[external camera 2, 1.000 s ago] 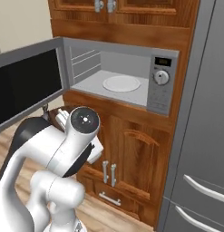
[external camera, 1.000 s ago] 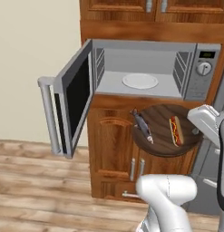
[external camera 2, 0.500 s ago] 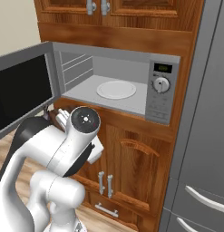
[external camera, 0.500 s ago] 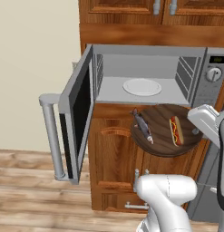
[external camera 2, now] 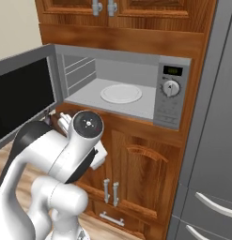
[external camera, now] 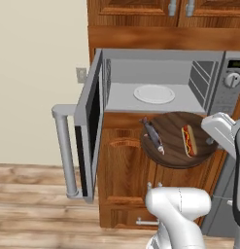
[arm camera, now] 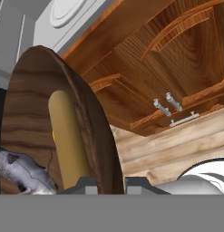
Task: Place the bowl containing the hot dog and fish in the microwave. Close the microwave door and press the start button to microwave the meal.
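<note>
- The view has closed in on the open silver-grey microwave (external camera: 160, 78); the base has driven nearer.
- Gripper (arm camera: 109, 183) stays clamped on the shallow dark-brown wooden bowl's (external camera: 177, 140) rim, frame centre-right, just below the cavity; lifting in comes next.

Wood-grain cabinet doors (external camera 2: 145, 173) with arched panels below, paired metal handles (external camera 2: 110, 191) upright at their meeting edges, a horizontal drawer pull (external camera 2: 110, 218) lower down. Upper cabinets (external camera: 165, 14) above, also with paired handles (external camera 2: 103, 6). Tall grey refrigerator (external camera 2: 211, 154) at right, two curved bar handles (external camera 2: 216, 201) on its front. Cream wall (external camera: 39, 73) at left, carrying a small outlet plate (external camera: 81, 75). Pale plank floor (external camera: 29, 194) underneath. White round turntable (external camera 2: 120, 93) lying flat inside the oven cavity.
</note>
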### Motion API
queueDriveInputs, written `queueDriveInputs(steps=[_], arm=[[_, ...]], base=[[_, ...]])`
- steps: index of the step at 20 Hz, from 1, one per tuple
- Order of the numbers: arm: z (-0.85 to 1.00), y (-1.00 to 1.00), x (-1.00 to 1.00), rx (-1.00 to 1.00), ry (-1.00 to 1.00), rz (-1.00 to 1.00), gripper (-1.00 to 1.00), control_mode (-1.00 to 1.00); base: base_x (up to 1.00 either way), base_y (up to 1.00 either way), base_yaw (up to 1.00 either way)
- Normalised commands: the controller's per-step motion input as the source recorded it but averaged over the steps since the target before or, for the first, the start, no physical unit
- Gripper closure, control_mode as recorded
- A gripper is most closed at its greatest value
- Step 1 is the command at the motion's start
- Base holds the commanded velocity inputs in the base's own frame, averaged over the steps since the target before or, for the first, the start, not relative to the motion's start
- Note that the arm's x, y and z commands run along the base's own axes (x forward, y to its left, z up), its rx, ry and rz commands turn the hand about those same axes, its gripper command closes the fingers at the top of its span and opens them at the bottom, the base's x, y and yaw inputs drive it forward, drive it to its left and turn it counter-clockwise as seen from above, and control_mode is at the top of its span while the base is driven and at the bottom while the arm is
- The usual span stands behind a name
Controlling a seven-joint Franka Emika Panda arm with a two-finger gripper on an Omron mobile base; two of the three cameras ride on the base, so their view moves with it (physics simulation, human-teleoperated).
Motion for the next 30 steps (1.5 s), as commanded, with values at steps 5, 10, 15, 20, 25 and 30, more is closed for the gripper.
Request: queueDriveInputs(steps=[5, 10, 15, 20, 25, 30], arm=[[0.0, 0.0, 0.01, 0.0, 0.0, 0.0, 1.0, -1.0], [0.0, -0.07, 0.0, 0.0, 0.0, 0.03, 1.0, -1.0], [0.0, -0.02, 0.0, 0.02, 0.0, 0.01, 1.0, -1.0], [0.0, 0.0, 0.21, 0.05, -0.04, -0.03, 1.0, -1.0], [0.01, 0.0, 0.61, 0.12, -0.04, -0.12, 1.0, -1.0], [0.02, 0.0, 0.64, 0.1, -0.02, -0.16, 1.0, -1.0]], base=[[0.25, 0.01, -0.04], [0.0, 0.0, 0.0], [0.0, 0.0, 0.0], [0.0, 0.0, 0.0], [0.0, 0.0, 0.0], [0.0, 0.0, 0.0]])
